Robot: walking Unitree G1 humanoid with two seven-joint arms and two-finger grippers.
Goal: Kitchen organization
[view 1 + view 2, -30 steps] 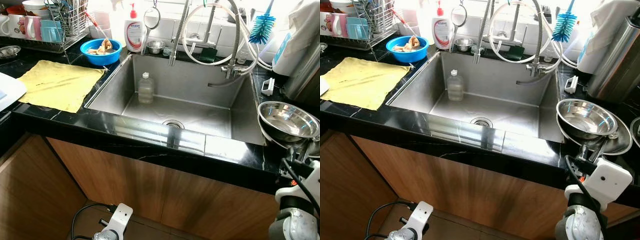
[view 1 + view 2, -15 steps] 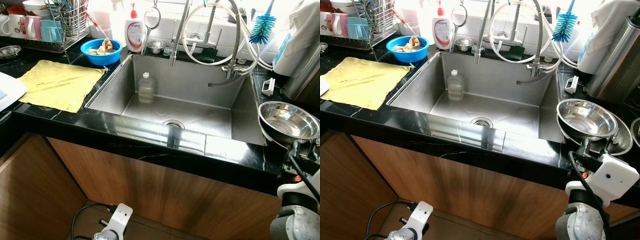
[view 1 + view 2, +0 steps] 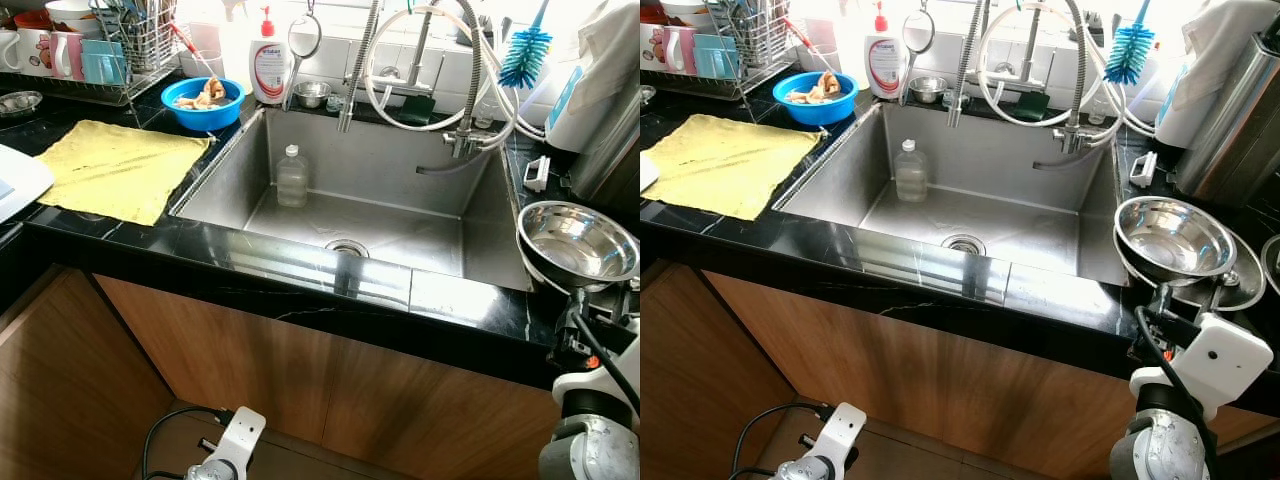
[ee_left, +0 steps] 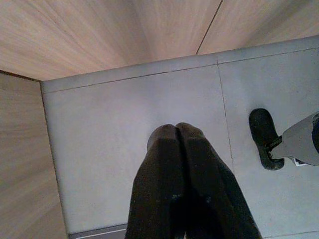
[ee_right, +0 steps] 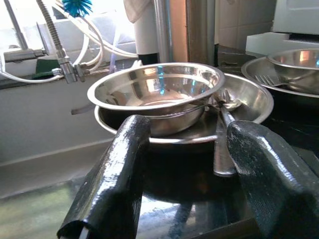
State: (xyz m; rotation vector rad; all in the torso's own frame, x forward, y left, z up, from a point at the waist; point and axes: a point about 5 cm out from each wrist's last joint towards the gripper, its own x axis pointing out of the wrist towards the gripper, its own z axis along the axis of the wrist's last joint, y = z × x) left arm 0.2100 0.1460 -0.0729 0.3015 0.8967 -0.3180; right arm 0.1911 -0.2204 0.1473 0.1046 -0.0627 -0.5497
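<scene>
A shiny steel bowl (image 3: 1173, 240) rests inside a wider steel dish (image 5: 249, 99) on the black counter right of the sink. A spoon (image 5: 224, 107) lies in the dish beside the bowl. My right gripper (image 5: 184, 149) is open, low at the counter's front edge, just short of the dish, with the spoon's handle between its fingers (image 5: 117, 179). From the head it sits under the bowl (image 3: 1185, 300). My left gripper (image 4: 174, 132) hangs shut above the grey floor.
The steel sink (image 3: 230, 180) holds a clear plastic bottle (image 3: 291, 176). A yellow cloth (image 3: 115, 168), a blue bowl (image 3: 203, 100) and a dish rack (image 3: 110, 50) are on the left counter. A tall steel canister (image 3: 1230, 120) and more steel dishes (image 5: 294, 64) stand right of the bowl.
My right arm has shifted slightly at the counter edge below the bowl. The bowl and dish have not moved.
</scene>
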